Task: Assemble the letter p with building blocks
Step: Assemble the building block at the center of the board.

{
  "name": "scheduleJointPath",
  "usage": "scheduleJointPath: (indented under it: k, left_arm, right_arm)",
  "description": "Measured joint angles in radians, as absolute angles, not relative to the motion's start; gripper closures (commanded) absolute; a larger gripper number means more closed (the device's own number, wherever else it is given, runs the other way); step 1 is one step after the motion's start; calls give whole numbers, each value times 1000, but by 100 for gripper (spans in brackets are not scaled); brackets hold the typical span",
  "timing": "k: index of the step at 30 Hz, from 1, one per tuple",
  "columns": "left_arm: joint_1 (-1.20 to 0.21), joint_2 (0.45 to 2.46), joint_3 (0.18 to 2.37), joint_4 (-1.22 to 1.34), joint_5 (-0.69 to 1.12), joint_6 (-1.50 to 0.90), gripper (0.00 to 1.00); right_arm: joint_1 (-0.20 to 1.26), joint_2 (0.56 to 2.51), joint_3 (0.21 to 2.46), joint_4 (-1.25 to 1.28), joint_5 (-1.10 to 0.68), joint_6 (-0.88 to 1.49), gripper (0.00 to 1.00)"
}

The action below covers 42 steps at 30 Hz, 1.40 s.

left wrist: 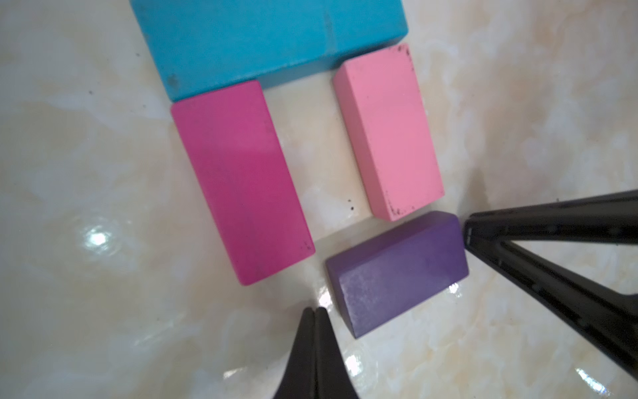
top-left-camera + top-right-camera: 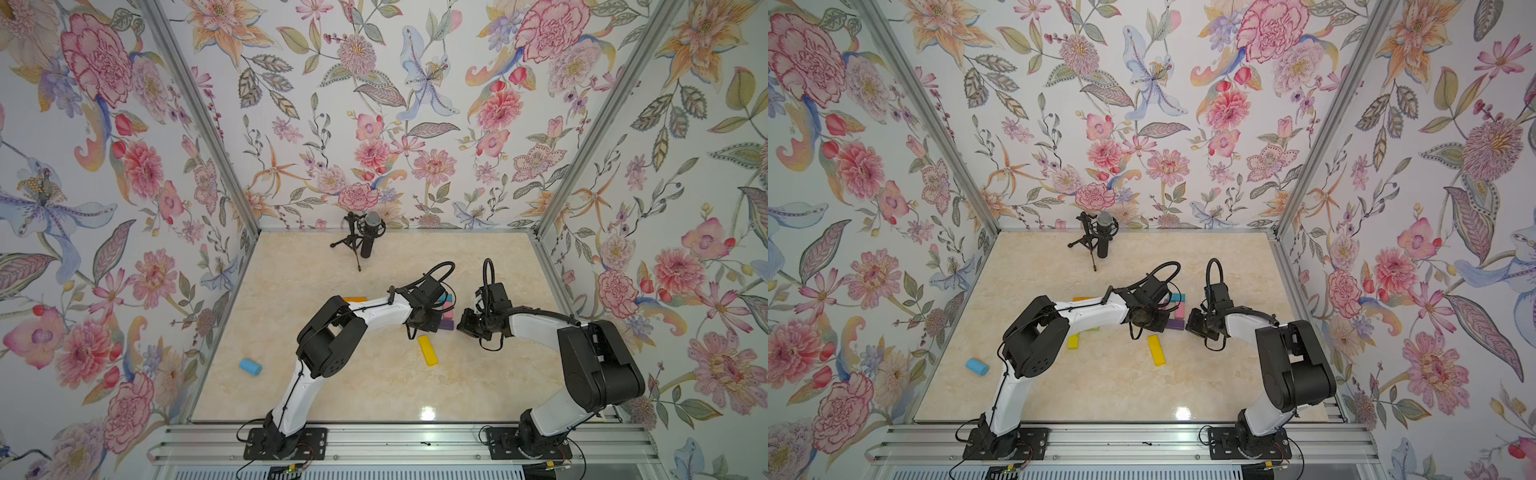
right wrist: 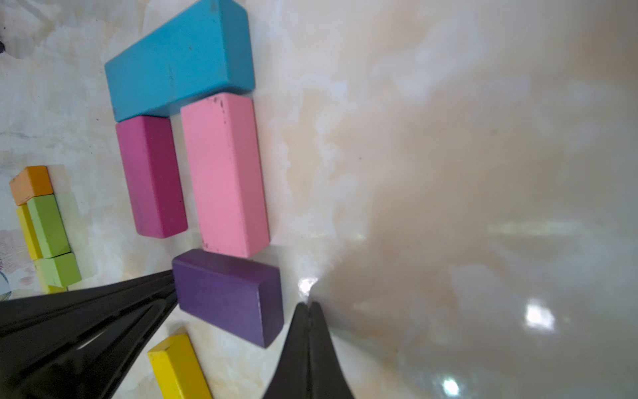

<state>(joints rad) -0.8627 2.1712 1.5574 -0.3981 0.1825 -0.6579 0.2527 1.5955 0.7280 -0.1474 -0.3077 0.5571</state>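
Note:
Four building blocks lie grouped mid-table: a long teal one [image 1: 269, 45], a magenta one [image 1: 241, 183] and a pink one [image 1: 388, 131] side by side below it, and a purple one [image 1: 397, 273] across the pink one's end. My left gripper [image 1: 315, 311] is shut and empty, its tips at one end of the purple block [image 3: 228, 297]. My right gripper [image 3: 308, 305] is shut and empty at the opposite end. In both top views the arms hide most of this group; teal [image 2: 1177, 298] and purple [image 2: 446, 324] edges show.
A loose yellow block [image 2: 427, 350] lies just in front of the grippers. Orange [image 3: 31, 183], lime green [image 3: 48, 224] and yellow [image 2: 1074, 340] blocks lie under the left arm. A light blue cylinder [image 2: 250, 366] is at the front left. A black microphone [image 2: 365, 237] stands at the back.

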Motion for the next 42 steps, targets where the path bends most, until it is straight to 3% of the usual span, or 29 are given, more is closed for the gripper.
scheduleJointPath:
  k: [42]
  left_arm:
    - [-863,2156,1525,-365,202,-653,100]
  right_arm:
    - [292,1616,752,-162,-318,580,100]
